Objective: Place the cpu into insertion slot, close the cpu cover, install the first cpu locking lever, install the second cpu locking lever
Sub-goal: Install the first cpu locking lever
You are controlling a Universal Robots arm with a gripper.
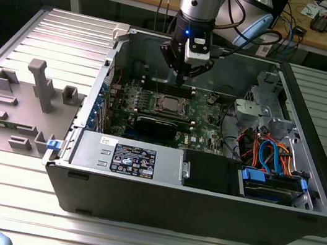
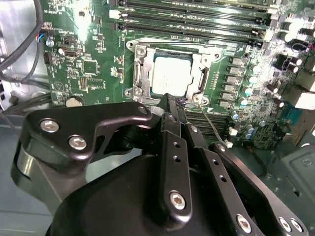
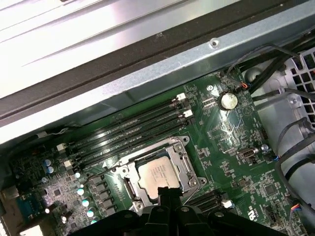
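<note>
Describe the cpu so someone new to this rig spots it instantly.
Inside the open computer case, find the green circuit board and its long black memory slots. Between the slot banks sits the cpu cover, a silver metal frame; the cpu is the flat silver-grey square in its cut-out, the only smooth pale plate there.

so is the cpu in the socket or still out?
In. In the second wrist view the chip lies flat inside the metal frame on the board, silver top showing.
</note>
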